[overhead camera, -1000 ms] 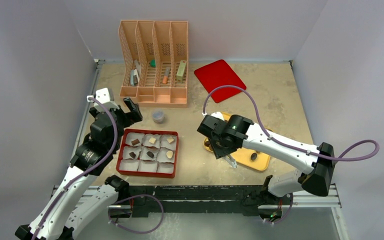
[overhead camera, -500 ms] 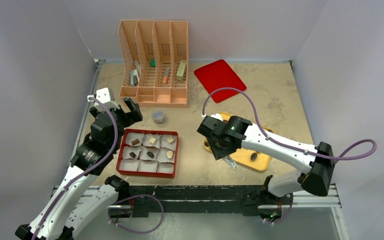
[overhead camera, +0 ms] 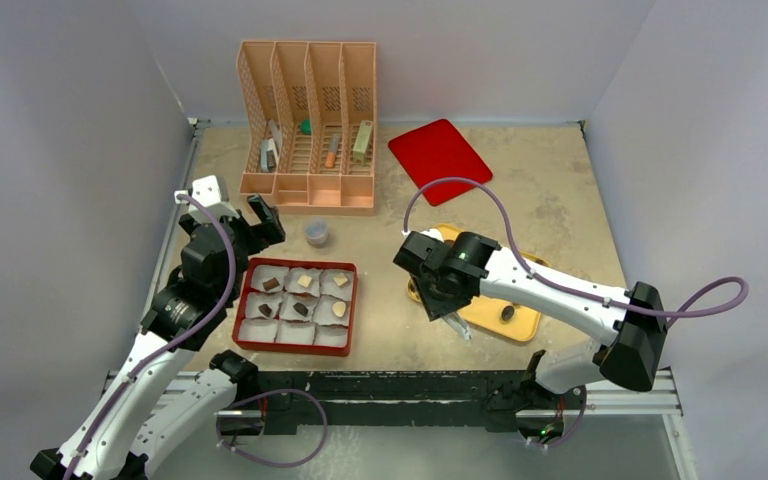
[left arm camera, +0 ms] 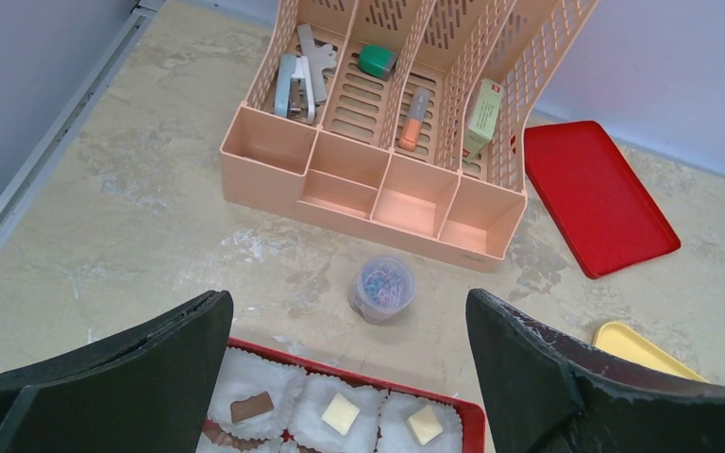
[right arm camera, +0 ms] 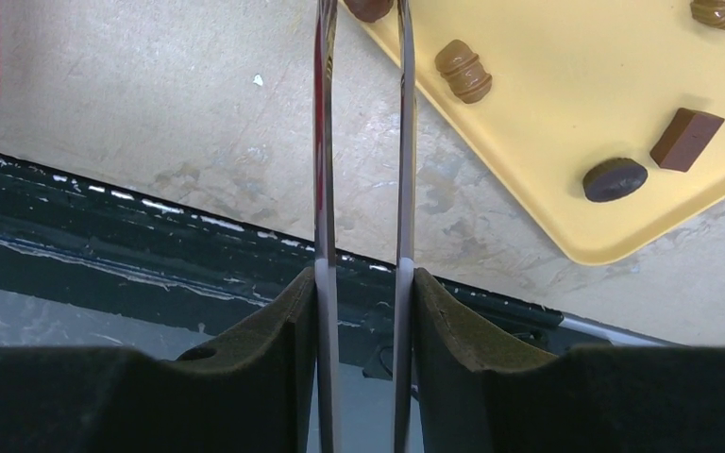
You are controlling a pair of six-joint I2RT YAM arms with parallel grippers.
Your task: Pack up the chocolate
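A red box (overhead camera: 297, 263) lined with white paper cups holds several chocolate pieces, among them a brown one (left arm camera: 251, 407) and two cream squares (left arm camera: 342, 412). My left gripper (left arm camera: 345, 307) hangs open above the box's far left corner, holding nothing. My right gripper (right arm camera: 363, 283) is shut on metal tongs (right arm camera: 324, 142). The tongs reach over the near left corner of a yellow tray (right arm camera: 566, 57), and a brown chocolate (right arm camera: 368, 8) sits between their tips. On the tray lie a ribbed caramel piece (right arm camera: 463, 71), a dark round one (right arm camera: 615, 179) and a brown block (right arm camera: 685, 139).
A peach file organizer (overhead camera: 308, 125) with small items stands at the back. A red lid (overhead camera: 440, 160) lies to its right. A small cup of paper clips (left arm camera: 381, 288) sits just beyond the box. The black rail (right arm camera: 104, 255) runs along the table's near edge.
The right arm has barely moved with the tongs. The left arm has not moved.
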